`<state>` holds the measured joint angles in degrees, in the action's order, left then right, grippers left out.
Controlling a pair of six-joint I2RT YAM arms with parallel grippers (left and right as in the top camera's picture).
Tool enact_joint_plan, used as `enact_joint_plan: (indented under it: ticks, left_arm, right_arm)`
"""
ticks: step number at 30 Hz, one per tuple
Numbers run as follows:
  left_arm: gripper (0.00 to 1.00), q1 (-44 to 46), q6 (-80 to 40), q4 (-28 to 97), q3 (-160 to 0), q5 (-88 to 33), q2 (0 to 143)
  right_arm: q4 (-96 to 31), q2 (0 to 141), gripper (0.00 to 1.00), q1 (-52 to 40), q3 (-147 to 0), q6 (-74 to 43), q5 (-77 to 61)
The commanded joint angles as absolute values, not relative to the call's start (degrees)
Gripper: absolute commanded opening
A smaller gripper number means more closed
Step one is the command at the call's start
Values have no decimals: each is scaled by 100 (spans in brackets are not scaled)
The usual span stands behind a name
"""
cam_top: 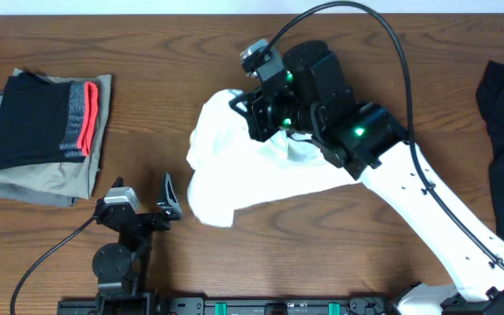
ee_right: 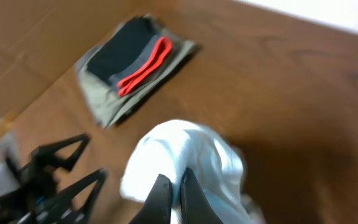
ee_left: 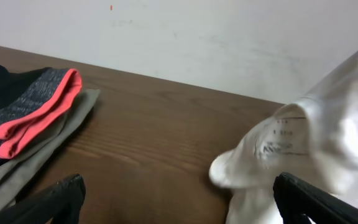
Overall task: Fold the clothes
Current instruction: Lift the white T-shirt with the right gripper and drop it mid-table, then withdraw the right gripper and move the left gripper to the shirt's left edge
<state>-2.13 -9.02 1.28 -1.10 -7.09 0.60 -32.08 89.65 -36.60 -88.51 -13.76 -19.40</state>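
Now tee (cam_top: pixel 234 179) in R tool (ee_right: pixel 174 186)

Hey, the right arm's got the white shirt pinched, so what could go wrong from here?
1. The right gripper is shut on one bunch of the white T-shirt, which looks crumpled. The pinch may slip, or the shirt may land in a heap rather than flat.
2. The left gripper stands open and empty close to the shirt, so fabric could snag on its fingers.
3. Swinging the shirt left could disturb the folded pile.
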Motion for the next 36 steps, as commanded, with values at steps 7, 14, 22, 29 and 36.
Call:
enact_joint_plan:
  ticks: [7, 14, 22, 29, 36]
  left_arm:
    - [98, -191, -867, 340, -23, -788, 30]
    - [98, -191, -867, 340, -23, -786, 30]
    - [98, -191, -867, 340, -23, -786, 30]
    - [98, -191, -867, 340, -23, -786, 30]
    - [98, -191, -867, 340, -23, -788, 30]
  right_arm:
    - [-1774, 10173, 8, -2893, -9000, -1173, -1629]
    - [-338, 11616, 85, -2724, -9065, -613, -1490]
    - [-2604, 11126, 99, -2261, -9843, -510, 108]
    - [-4849, 10110, 99, -1439, -10141, -832, 75]
    - [-6659, 9609, 99, -895, -10141, -1066, 19]
